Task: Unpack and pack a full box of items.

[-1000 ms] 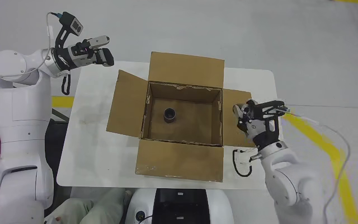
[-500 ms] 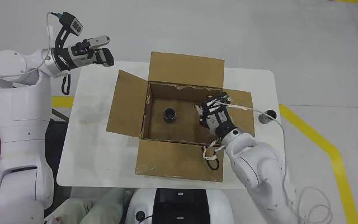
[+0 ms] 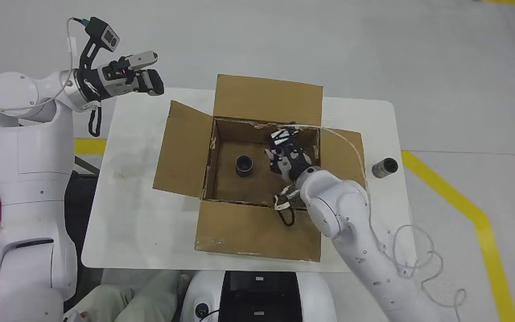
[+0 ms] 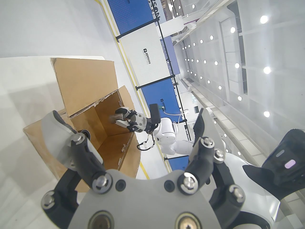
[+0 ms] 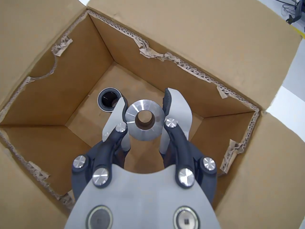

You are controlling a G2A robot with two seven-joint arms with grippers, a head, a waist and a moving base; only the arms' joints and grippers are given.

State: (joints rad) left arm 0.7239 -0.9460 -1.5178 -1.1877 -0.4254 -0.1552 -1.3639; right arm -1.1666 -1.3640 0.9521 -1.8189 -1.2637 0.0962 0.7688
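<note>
An open cardboard box (image 3: 257, 229) stands in the middle of the white table (image 3: 129, 209). My right gripper (image 3: 282, 149) hangs over the box's opening, shut on a silver metal ring (image 5: 152, 129) with a round hole through it. On the box (image 5: 190, 36) floor below stands a dark hollow cylinder (image 5: 108, 99), also seen in the top view (image 3: 245, 166), to the left of the right gripper (image 5: 145, 97). My left gripper (image 3: 153, 71) is held high beyond the table's far left corner, open and holding nothing; its own camera shows its spread fingers (image 4: 57, 122).
Another dark cylinder (image 3: 385, 167) lies on the table right of the box, beside the right flap (image 3: 346, 153). All flaps are folded outward. Bare table lies left of the box. The left wrist view shows the box (image 4: 83, 79) and the right gripper (image 4: 119, 117) farther off.
My right gripper has moved left from above the box's right flap to over the box's inside, carrying the metal ring. The dark cylinder on the table came into sight. The left arm kept still.
</note>
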